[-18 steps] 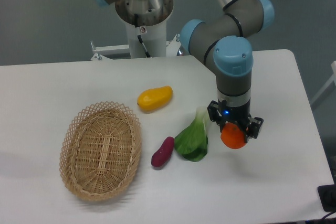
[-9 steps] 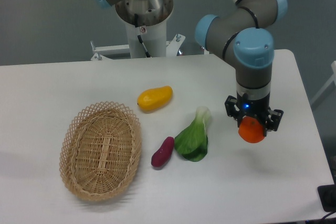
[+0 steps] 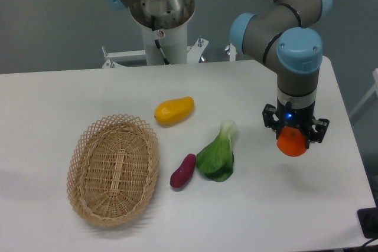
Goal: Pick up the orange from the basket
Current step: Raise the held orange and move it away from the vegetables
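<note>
The orange (image 3: pixel 292 144) is a small round bright-orange fruit held over the right side of the table. My gripper (image 3: pixel 293 138) is shut on the orange from above, its black fingers on either side of it. The basket (image 3: pixel 113 168), oval woven wicker with a lattice rim, lies at the left front of the table with nothing in it, far from the gripper.
A yellow-orange mango-shaped fruit (image 3: pixel 174 110) lies behind the basket. A purple sweet potato (image 3: pixel 183 170) and a green leafy vegetable (image 3: pixel 217 154) lie between the basket and the gripper. The robot base (image 3: pixel 160 16) stands behind the table's far edge.
The gripper, still holding the orange, has moved to the right and slightly away from the leafy vegetable. Nothing else on the table has moved.
</note>
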You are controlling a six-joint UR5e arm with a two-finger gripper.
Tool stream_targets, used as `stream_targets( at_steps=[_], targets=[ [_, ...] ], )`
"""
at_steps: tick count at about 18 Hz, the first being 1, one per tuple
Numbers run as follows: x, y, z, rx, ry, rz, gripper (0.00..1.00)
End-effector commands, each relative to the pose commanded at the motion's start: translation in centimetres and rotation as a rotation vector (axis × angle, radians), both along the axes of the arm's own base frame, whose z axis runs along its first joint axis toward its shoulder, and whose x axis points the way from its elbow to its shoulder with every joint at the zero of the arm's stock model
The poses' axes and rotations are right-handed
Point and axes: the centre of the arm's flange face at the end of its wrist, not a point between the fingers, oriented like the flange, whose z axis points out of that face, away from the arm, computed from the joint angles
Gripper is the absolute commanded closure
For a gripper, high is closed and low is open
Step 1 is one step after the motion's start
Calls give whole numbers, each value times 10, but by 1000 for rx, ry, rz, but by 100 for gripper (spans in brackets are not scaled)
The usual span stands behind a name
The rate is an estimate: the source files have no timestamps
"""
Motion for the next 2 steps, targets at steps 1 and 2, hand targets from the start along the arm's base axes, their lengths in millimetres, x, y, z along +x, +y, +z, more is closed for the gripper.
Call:
stream_targets(
  at_steps=[1, 2],
  targets=[
    [1, 0, -1, -1, -1, 0, 50],
    [0, 0, -2, -1, -3, 0, 50]
  ],
)
